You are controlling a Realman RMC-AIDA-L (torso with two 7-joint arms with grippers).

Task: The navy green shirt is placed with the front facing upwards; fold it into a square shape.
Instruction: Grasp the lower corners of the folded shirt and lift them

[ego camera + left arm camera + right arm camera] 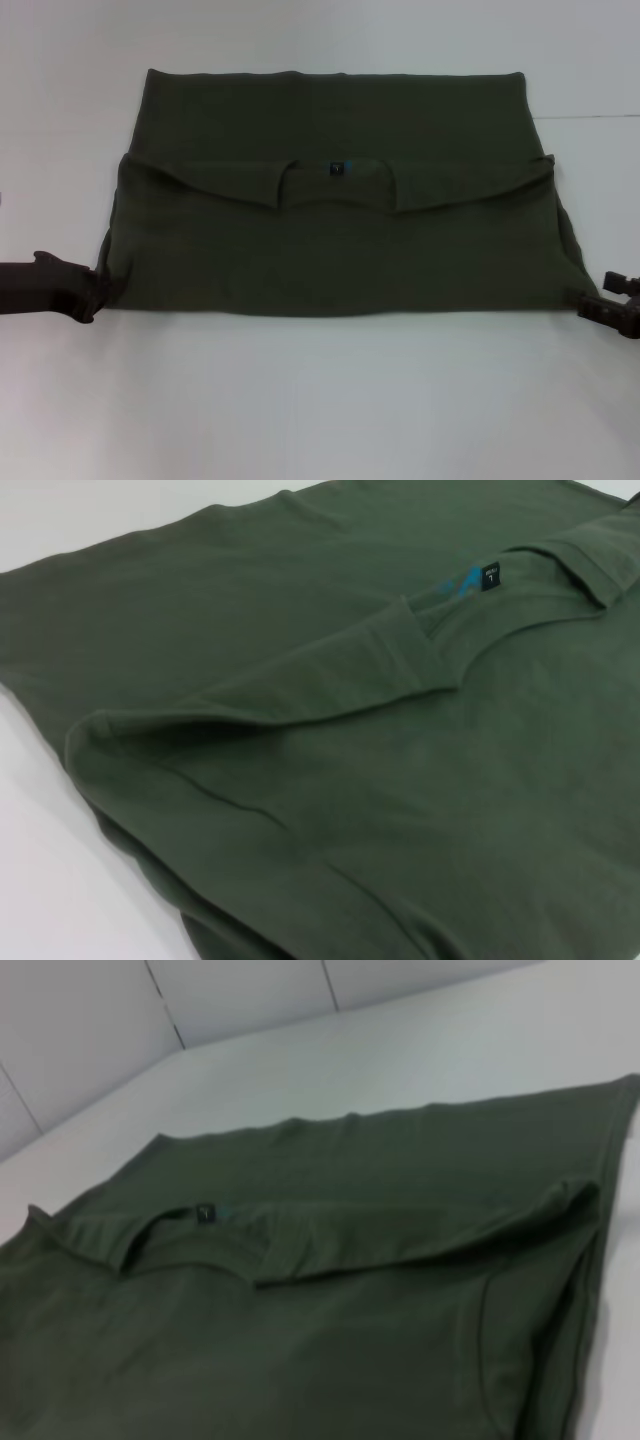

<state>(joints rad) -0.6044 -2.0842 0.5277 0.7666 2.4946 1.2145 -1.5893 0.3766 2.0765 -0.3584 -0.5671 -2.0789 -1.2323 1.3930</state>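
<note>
The navy green shirt (340, 215) lay folded; left gripper (95, 290) and right gripper (600, 300) sat at its near corners, fingers' state unclear.

Both my arms low and wide, one at each side of the head view.

My left end effector (100, 290) comes in level from the left edge of the head view, forearm dark and horizontal, tip pointing inward toward my right. My right end effector (590, 298) enters from the right edge, only its front portion visible, tip pointing inward toward my left. The two tips sit at roughly the same height, well apart, facing each other. The finger gap cannot be judged on either side. Neither wrist view shows any part of my own fingers.
</note>
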